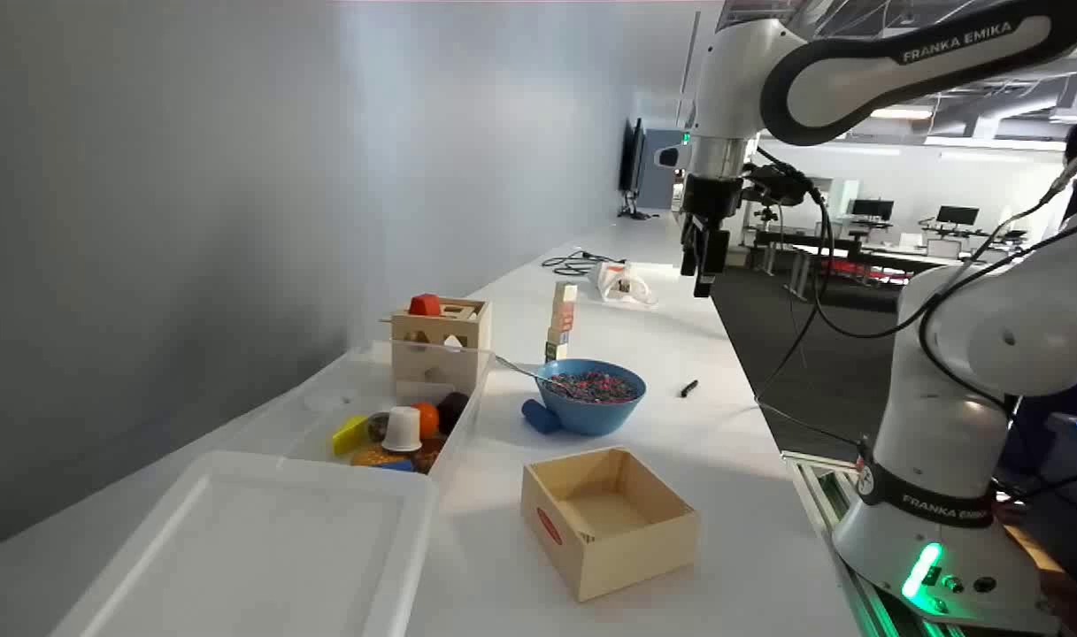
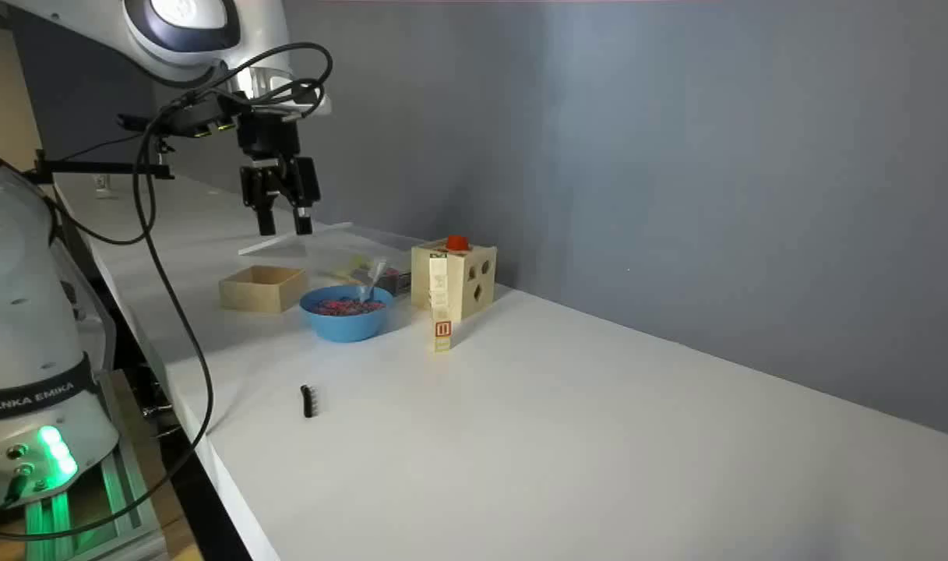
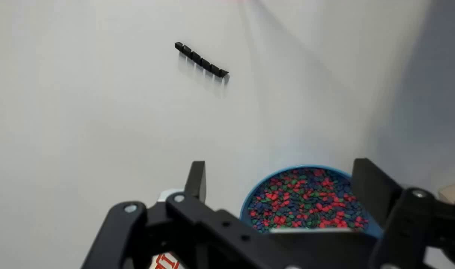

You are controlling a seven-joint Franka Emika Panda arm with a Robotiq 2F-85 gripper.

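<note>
Your gripper (image 2: 284, 221) hangs aloft, two jaws spread wide with nothing between them. One smooth, round blue bowl (image 1: 594, 419) rests on the white tabletop (image 2: 520, 436), at about four o'clock in the wrist view, full of pebbly red, green and dark-blue bits (image 1: 596, 387), too many to count. With that bowl as your dial's centre in an exterior view, you have one stack of square blocks (image 1: 562, 317) at eleven, one segmented black strip (image 1: 689, 388) at three, one open wooden box (image 1: 640, 559) at six and one wooden cube (image 1: 438, 332) with cut-out holes at ten, one red block (image 1: 425, 305) on top.
</note>
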